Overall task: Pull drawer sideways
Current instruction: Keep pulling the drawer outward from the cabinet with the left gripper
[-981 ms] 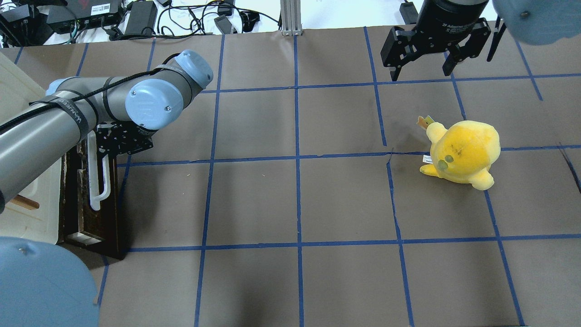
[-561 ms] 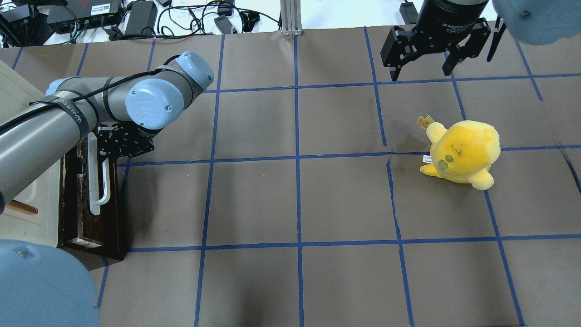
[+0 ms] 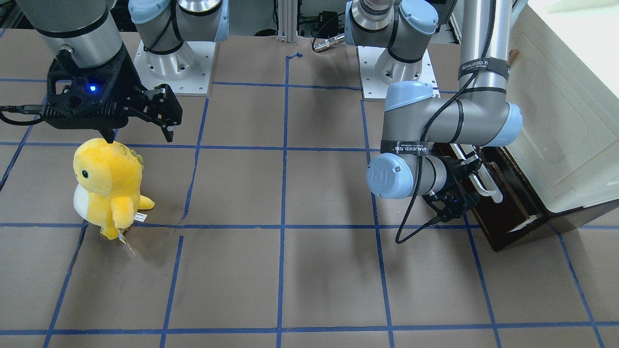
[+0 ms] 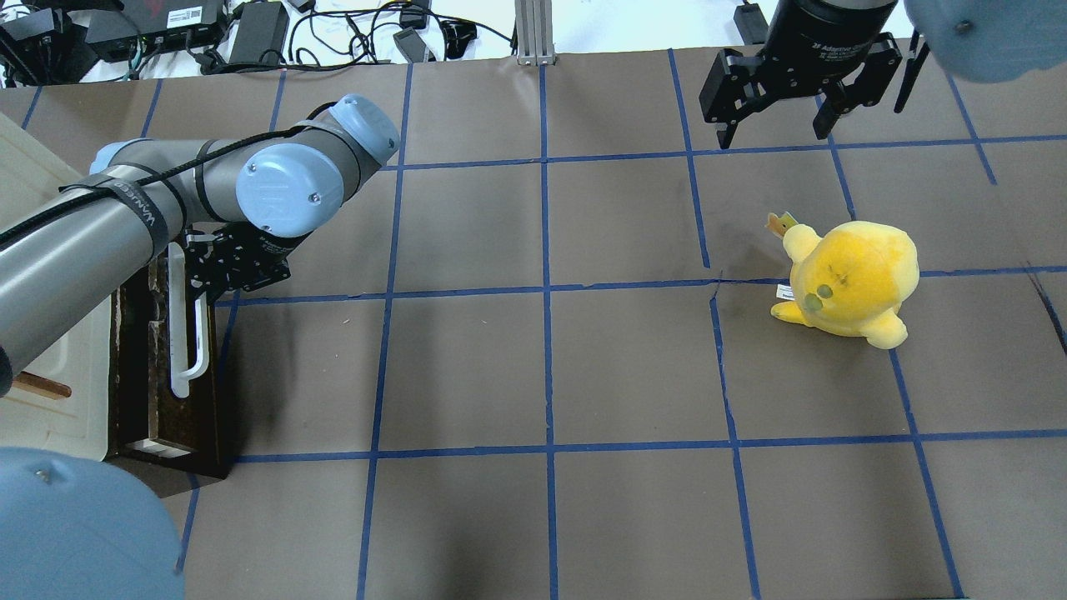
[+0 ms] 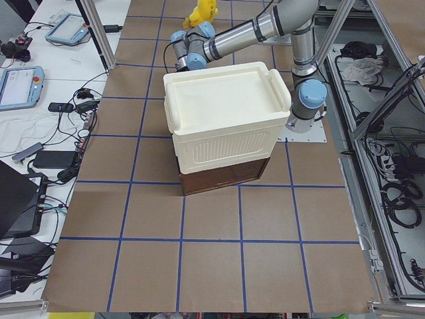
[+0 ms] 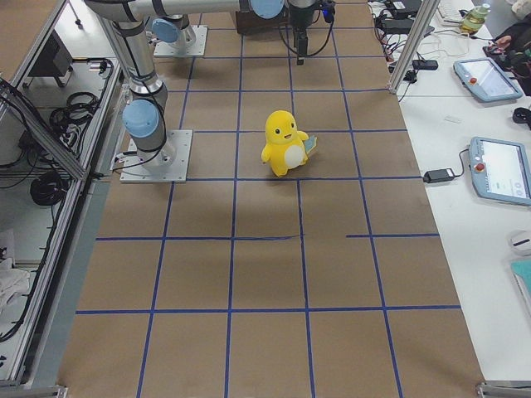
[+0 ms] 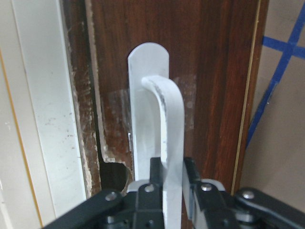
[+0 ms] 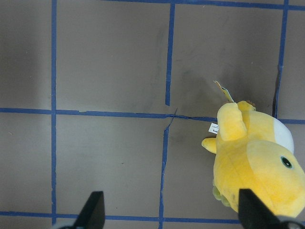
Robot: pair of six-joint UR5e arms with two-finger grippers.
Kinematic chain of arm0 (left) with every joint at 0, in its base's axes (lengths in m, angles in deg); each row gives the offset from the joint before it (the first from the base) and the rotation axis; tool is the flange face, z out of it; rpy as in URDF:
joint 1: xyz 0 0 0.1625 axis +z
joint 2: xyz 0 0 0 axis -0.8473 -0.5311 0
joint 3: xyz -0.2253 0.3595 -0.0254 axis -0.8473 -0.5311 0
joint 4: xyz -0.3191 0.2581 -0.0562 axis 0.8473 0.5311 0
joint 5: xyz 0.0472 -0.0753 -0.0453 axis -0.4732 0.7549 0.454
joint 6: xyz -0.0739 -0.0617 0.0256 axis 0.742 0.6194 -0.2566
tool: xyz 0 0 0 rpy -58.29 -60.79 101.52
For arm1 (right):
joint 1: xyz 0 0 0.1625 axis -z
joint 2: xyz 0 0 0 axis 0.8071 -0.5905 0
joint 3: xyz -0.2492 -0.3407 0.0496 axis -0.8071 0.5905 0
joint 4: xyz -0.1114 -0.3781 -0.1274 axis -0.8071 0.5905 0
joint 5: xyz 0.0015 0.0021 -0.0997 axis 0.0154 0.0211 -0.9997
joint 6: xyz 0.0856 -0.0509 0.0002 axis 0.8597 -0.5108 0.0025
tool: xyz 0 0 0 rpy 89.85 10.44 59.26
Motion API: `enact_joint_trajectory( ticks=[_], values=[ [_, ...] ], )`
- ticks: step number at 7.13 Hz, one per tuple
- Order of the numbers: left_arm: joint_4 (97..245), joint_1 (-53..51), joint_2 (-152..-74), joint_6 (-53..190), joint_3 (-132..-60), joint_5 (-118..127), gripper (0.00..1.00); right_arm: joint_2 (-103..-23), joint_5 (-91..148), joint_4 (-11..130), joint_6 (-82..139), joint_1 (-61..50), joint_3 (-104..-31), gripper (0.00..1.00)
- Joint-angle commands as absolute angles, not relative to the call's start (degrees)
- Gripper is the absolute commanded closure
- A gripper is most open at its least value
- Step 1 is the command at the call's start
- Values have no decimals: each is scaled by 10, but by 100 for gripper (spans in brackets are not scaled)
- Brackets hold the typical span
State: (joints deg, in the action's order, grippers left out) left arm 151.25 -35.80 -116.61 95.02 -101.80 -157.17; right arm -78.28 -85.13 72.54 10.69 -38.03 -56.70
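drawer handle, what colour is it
White handle on the dark brown drawer; it shows best in the left wrist view.

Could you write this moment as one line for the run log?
left gripper: shut on handle of drawer | right gripper: open, holding nothing | plush toy: standing, untouched
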Motion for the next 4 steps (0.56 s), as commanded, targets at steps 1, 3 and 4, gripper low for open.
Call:
enact_joint_trajectory(
  ticks=[1,3,4],
  values=[
    [1511,-359,-1170,950,-1012,-1570,100,-783,-851,725,107,-380,-567,0],
    [1512,-359,-1172,950,-1005,-1569,100,-783,-851,725,107,-380,-567,0],
    [1512,-359,-1177,950,-1001,-1568,100,-783,-851,725,107,-380,-567,0]
  ],
)
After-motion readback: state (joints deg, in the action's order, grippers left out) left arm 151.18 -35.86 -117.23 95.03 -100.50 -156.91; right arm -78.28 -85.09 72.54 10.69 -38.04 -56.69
